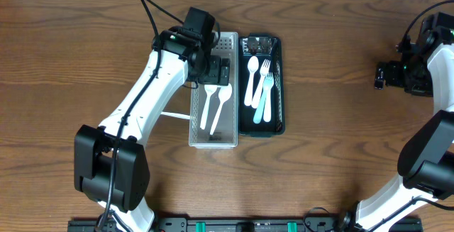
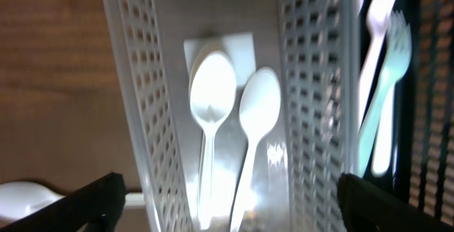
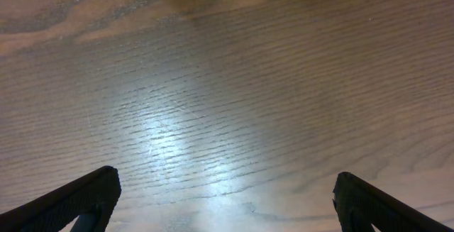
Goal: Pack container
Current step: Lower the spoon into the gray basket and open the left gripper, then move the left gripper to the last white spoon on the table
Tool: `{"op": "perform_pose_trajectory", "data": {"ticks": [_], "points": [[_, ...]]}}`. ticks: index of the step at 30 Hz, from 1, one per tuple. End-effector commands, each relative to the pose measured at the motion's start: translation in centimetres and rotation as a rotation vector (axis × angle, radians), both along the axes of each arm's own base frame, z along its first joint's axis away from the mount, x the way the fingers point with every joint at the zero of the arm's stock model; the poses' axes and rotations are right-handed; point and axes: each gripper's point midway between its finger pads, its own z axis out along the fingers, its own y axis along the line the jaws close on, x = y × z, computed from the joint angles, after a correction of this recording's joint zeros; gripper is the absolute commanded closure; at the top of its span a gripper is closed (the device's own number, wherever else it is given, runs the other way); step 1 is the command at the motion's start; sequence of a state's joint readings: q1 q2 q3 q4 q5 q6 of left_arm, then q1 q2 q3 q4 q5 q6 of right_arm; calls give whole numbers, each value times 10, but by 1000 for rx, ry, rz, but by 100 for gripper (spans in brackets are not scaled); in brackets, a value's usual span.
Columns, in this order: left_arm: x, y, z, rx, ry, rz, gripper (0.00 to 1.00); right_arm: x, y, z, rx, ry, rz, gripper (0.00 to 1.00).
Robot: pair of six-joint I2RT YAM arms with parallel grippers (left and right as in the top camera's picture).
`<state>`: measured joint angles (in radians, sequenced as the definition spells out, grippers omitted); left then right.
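The left hand (image 1: 216, 70) hangs over the basket's (image 1: 193, 118) far end, fingers spread wide, holding nothing. The right hand (image 1: 383, 76), also spread, hovers over the surface (image 1: 340, 140), well off to the right. The basket touches the tray (image 1: 281, 90) beside it. Two spoons (image 1: 210, 108) lie in the basket just below the left hand; a third spoon (image 1: 174, 115) lies outside it

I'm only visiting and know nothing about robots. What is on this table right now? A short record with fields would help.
left gripper: open, above the clear perforated plastic basket
right gripper: open, over bare wooden table, far right
basket contents: two white plastic spoons
black plastic tray: right of the basket, holding a white spoon, white fork and pale blue fork
loose item: white plastic utensil on the table, just left of the basket
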<state>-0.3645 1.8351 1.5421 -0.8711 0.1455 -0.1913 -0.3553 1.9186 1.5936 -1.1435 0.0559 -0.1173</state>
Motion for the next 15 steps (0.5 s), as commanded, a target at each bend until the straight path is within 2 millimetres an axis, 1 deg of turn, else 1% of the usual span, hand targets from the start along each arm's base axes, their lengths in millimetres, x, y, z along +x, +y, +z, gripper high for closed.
{"op": "perform_pose_trajectory", "data": {"ticks": [1,3,4,7,9,11,13,15], "points": [[11,8,9,-22,-29,56,2,-1,-1,0,2,-1,8,1],[19,22,19,-38,-50,146,2,-1,-1,0,2,-1,8,1],[23,35,26,-43,-65,225,2,-1,-1,0,2,-1,8,1],[33,85,50,-74,-113,496,2,-1,-1,0,2,-1,8,1],[33,122,66,-124,-131,695,2,-1,-1,0,2,-1,8,1],[23,159,77,-192,-110,951,2,-1,-1,0,2,-1,8,1],[5,189,81,-246,-59,1195,2,-1,-1,0,2,-1,8,1],[-13,204,80,-280,3,1350,2,-1,-1,0,2,-1,8,1]]}}
